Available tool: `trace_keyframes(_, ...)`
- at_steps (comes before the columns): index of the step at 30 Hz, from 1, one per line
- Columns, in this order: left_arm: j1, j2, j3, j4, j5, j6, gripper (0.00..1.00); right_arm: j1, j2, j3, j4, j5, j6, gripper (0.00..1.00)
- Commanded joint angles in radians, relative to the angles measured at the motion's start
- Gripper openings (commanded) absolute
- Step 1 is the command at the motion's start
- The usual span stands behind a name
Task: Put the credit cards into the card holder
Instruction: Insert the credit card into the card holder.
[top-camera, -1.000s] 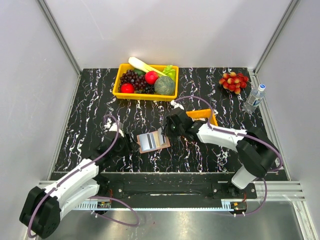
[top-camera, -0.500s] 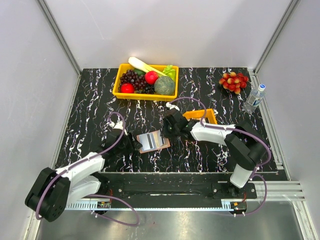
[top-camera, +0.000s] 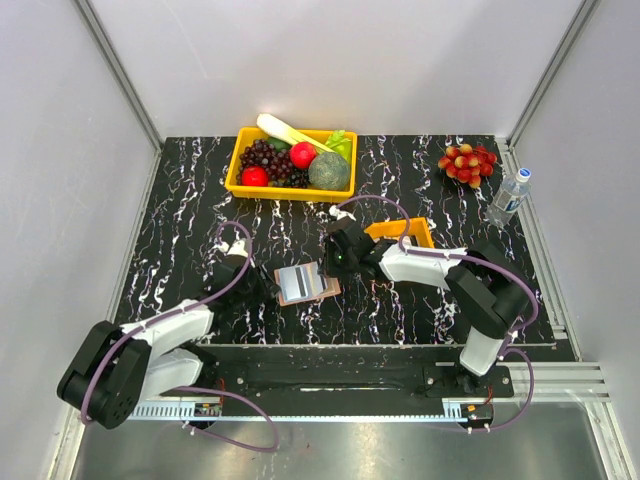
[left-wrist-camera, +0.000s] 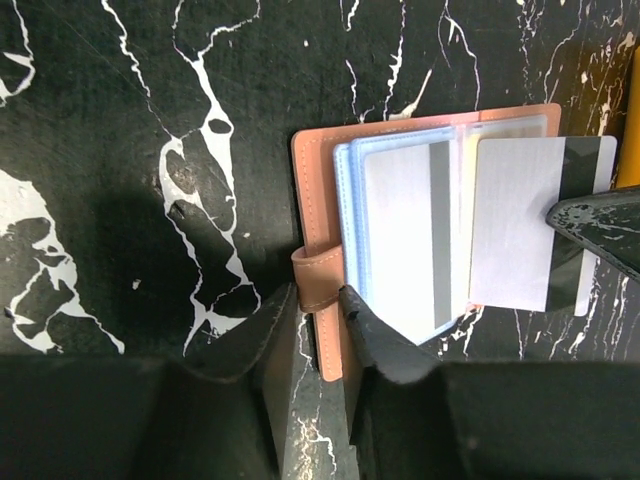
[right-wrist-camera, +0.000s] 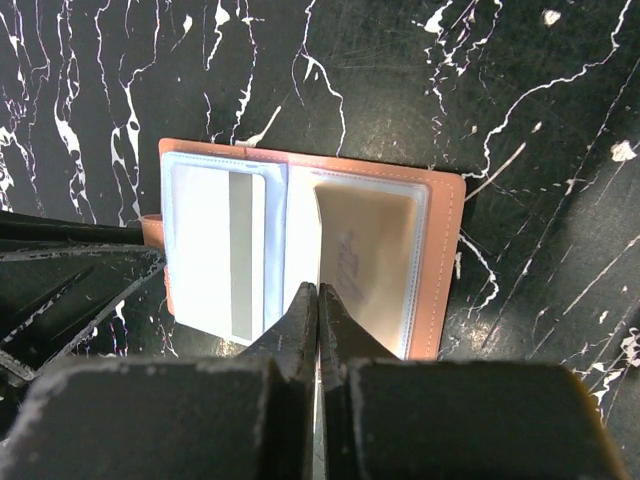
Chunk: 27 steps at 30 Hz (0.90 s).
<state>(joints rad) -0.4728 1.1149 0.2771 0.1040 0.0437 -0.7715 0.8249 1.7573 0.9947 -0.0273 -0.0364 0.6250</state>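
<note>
Between left tool's open fingers, card holder (left-wrist-camera: 312, 190) tab

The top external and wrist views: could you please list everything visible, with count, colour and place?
yellow bin: 1, yellow, rear centre, holding produce
grape bunch: 1, red-yellow, rear right
water bottle: 1, clear, blue cap, right edge
orange tray: 1, orange, centre-right
card holder: 1, tan-pink, open, table centre
credit cards: 3, two grey striped, one beige; one striped and the beige sleeved, the other striped held over the holder
table: 1, black marbled
left gripper: 1, black, fingers flanking the holder's snap tab
right gripper: 1, black, shut on the striped card
</note>
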Motion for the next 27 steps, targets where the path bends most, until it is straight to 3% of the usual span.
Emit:
trace_keyframes(1,0.005,0.013,0.013,0.042,-0.008,-0.012,0.24,0.011,0.016,0.028,-0.005,-0.01,-0.025,0.0)
trace_keyframes(5,0.005,-0.009,0.013,0.039,-0.005,-0.018,0.0,0.01,0.007,0.025,-0.013,-0.008,-0.028,0.0)
trace_keyframes(14,0.005,-0.174,0.037,0.014,0.041,0.034,0.0,0.006,-0.09,0.058,-0.08,0.032,-0.065,0.0)
trace_keyframes(18,0.007,-0.175,0.051,-0.02,0.045,0.054,0.0,0.006,-0.153,0.068,-0.112,0.11,-0.071,0.0)
trace_keyframes(23,0.005,-0.17,0.036,0.02,0.096,0.051,0.0,0.016,-0.211,0.067,-0.079,0.087,0.022,0.0)
trace_keyframes(27,0.005,-0.185,0.037,0.007,0.096,0.052,0.0,0.08,-0.208,0.107,-0.074,0.183,0.021,0.0)
